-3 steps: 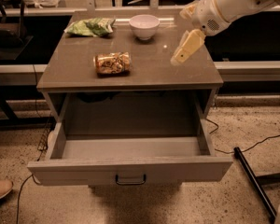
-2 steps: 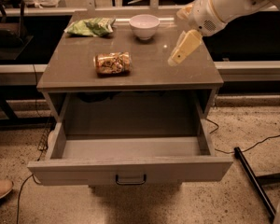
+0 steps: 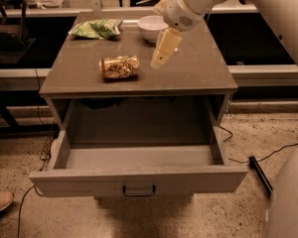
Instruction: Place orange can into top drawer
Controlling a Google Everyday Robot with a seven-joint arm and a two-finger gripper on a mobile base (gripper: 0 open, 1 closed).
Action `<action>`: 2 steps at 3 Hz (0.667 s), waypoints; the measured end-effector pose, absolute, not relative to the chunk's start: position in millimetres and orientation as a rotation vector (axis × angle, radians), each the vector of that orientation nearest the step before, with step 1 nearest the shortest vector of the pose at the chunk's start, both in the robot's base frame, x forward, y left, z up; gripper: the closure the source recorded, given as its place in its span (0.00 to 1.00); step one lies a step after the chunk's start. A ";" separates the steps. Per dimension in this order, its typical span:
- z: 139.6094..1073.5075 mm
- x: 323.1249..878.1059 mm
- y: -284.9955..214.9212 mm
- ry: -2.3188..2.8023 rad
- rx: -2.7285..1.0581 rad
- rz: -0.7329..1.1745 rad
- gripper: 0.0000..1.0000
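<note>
Probably the orange can (image 3: 119,67), light, smooth and easily dented, wants holding across its middle; the gripper (image 3: 158,62) hovers just right of it, jaws open, empty.

the grey-brown worktop (image 3: 198,78) carries three things: the orange can (image 3: 119,67) lying on its side left of the middle, a green snack bag (image 3: 96,29) at the back left, and a white bowl (image 3: 152,28) upright just right of the bag. the gripper (image 3: 163,53) hangs over the worktop between can and bowl.
</note>
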State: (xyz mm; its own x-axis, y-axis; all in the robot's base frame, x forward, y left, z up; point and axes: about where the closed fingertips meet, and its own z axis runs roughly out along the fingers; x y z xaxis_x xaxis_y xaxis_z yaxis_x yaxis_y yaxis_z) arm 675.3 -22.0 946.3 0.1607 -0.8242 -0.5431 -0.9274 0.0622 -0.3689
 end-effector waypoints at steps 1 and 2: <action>933.4 682.4 12.6 1.646 -1.855 0.242 0.00; 908.9 692.1 29.8 1.679 -1.891 0.278 0.00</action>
